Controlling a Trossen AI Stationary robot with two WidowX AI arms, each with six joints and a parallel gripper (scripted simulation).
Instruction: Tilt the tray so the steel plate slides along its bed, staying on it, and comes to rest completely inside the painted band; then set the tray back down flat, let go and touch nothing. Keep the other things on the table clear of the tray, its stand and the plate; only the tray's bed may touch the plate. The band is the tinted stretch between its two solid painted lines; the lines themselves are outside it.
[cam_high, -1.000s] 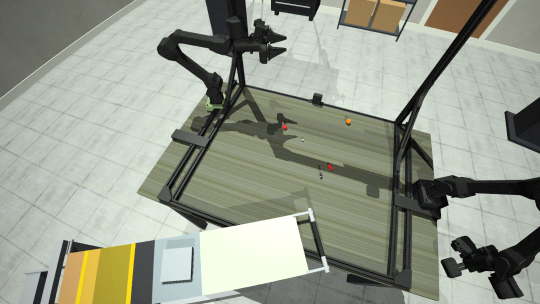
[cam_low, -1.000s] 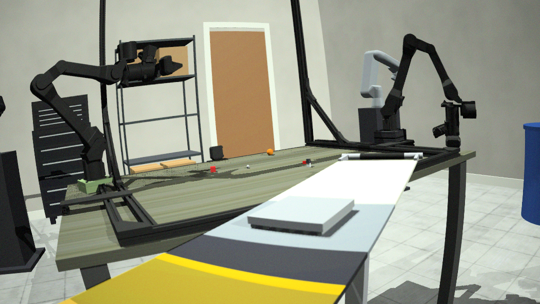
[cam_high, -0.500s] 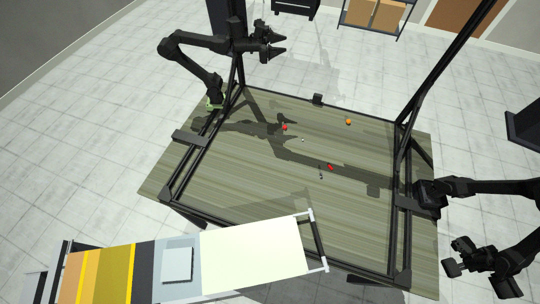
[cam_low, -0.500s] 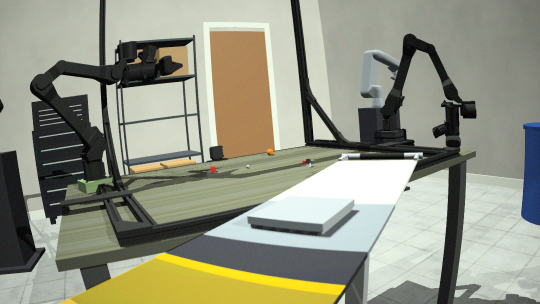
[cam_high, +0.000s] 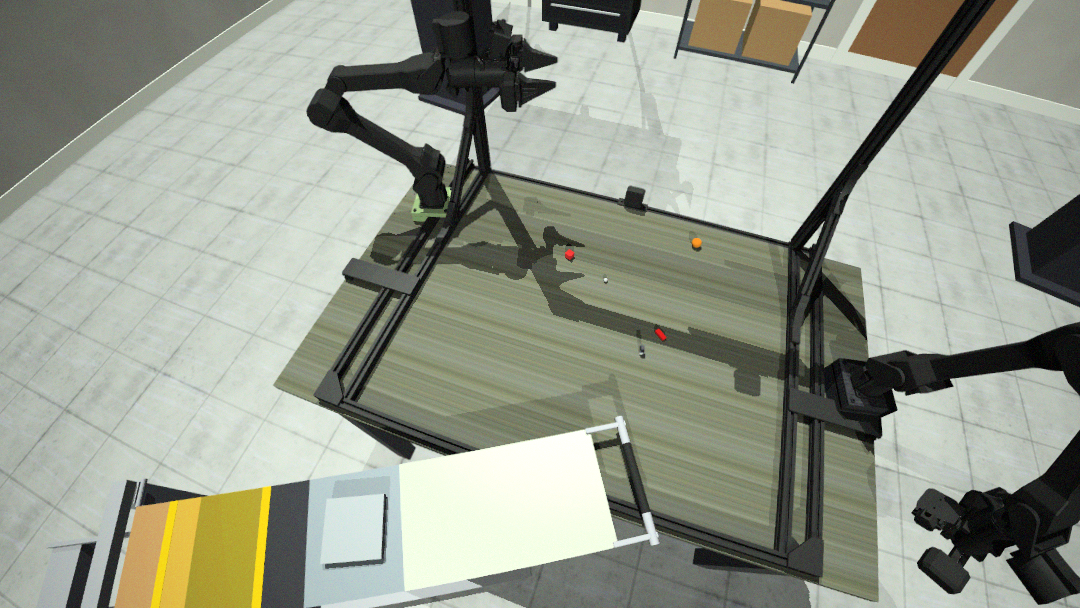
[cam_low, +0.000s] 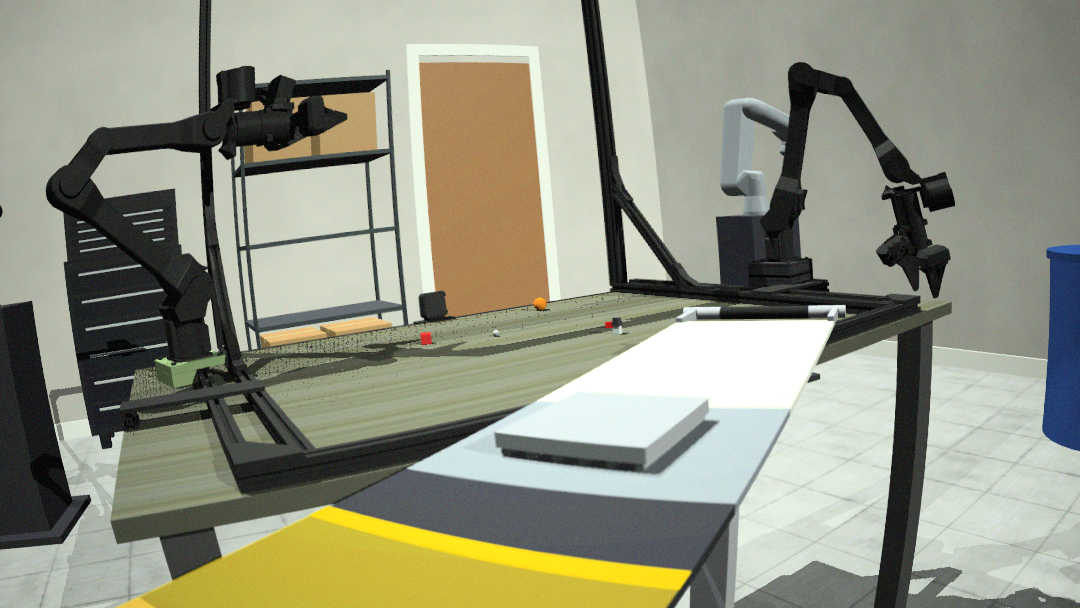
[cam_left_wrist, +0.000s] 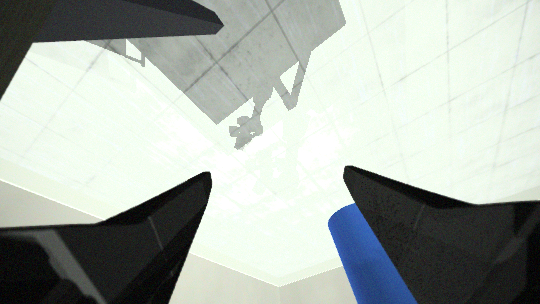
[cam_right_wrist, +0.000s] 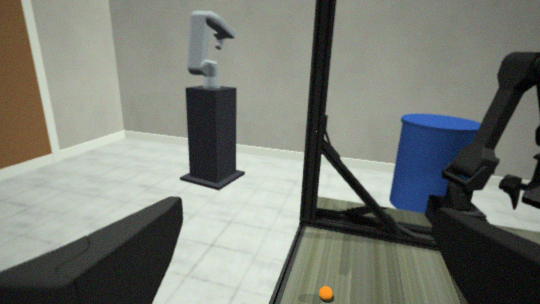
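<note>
The long tray (cam_high: 453, 521) reaches off the table's front edge, and its handle bar (cam_high: 634, 483) lies over the table. The steel plate (cam_high: 353, 528) (cam_low: 604, 426) lies on the pale blue stretch of the bed. A dark grey stretch separates it from the yellow-tinted band (cam_high: 222, 547) between two yellow lines (cam_low: 340, 574). My left gripper (cam_low: 925, 271) (cam_high: 944, 543) is open and empty; it points down beyond the table's edge, past the handle. Its wrist view shows floor and a blue barrel between the fingers. My right gripper (cam_high: 532, 79) (cam_low: 328, 117) (cam_right_wrist: 307, 213) is open and empty, high above the far corner.
A red cube (cam_high: 569, 254), an orange ball (cam_high: 696, 242), a white ball (cam_high: 605, 280), a red cylinder (cam_high: 660, 333) and a small grey piece (cam_high: 642, 351) lie on the table inside the black frame. A black box (cam_high: 633, 197) sits at the far edge. A blue barrel (cam_low: 1064, 347) stands on the floor.
</note>
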